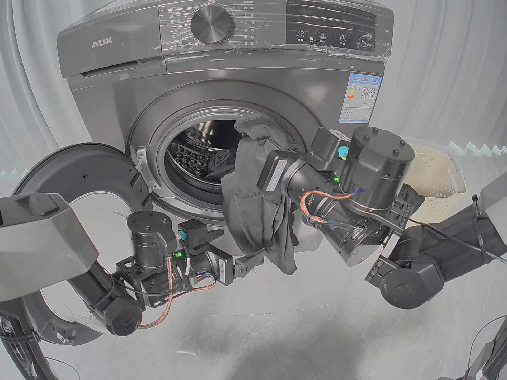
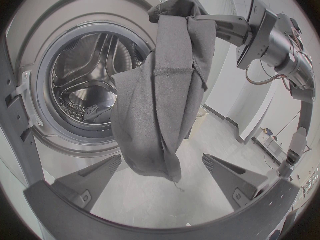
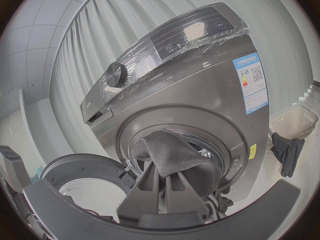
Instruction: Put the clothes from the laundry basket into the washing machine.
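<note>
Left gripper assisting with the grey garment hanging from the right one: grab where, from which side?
Grip the free lower tail of the grey garment, from the left: it hangs slack from the shut right gripper before the drum opening, and the open left gripper sits just to its left.

Pale pleated curtain (image 1: 449, 54) hangs across the far side, running left to right. Floor (image 1: 274, 323) is light grey, smooth and faintly glossy. Ceiling (image 3: 30, 30) is made of square white panels. Off to the right, a white wall (image 2: 256, 104) with dark skirting (image 2: 218, 113). A low surface (image 2: 270, 142) stands far along it, carrying small items too small to identify.
</note>
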### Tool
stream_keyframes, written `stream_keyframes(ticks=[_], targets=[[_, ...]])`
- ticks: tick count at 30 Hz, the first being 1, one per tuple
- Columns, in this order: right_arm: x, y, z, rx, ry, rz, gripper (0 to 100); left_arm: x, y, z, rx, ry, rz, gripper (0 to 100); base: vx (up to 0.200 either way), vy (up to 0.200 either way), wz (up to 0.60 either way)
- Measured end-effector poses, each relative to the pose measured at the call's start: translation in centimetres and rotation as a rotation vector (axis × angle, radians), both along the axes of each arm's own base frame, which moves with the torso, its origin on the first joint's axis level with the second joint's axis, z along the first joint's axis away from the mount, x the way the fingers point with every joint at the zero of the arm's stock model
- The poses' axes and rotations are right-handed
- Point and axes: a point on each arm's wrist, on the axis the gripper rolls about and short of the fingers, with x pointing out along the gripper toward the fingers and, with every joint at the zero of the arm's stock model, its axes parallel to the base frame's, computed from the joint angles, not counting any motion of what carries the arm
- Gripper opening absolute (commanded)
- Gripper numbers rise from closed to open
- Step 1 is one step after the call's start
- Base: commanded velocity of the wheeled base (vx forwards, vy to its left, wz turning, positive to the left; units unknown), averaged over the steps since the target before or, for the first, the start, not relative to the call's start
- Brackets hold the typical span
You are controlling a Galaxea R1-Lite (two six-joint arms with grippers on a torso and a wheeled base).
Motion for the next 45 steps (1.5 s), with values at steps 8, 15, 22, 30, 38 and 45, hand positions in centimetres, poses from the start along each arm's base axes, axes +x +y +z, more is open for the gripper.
stream_keyframes(ticks=[8,15,22,30,38,45], targets=[[0.0,0.0,0.0,0.001,0.001,0.001,0,1.3,-0.6,-1.2,-0.013,-0.019,0.039,100,0.000,0.000,0.00],[-0.1,0.0,0.1,0.014,-0.008,0.002,0,1.9,-0.6,-1.6,-0.021,-0.021,0.055,0,0.000,0.000,0.00],[-0.3,0.0,-0.1,0.013,-0.009,0.006,0,2.7,-0.9,-1.5,-0.056,-0.046,0.078,0,0.000,0.000,0.00],[-0.3,0.1,-0.2,0.009,-0.006,0.008,0,2.5,-0.9,-1.7,-0.063,-0.057,0.077,100,0.000,0.000,0.00],[0.0,-0.2,-0.2,0.008,-0.007,-0.003,0,1.4,-0.6,-1.9,-0.056,-0.045,0.057,100,0.000,0.000,0.00],[0.2,-0.2,-0.3,0.007,-0.006,-0.007,0,1.1,-0.9,-1.7,-0.061,-0.052,0.046,100,0.000,0.000,0.00]])
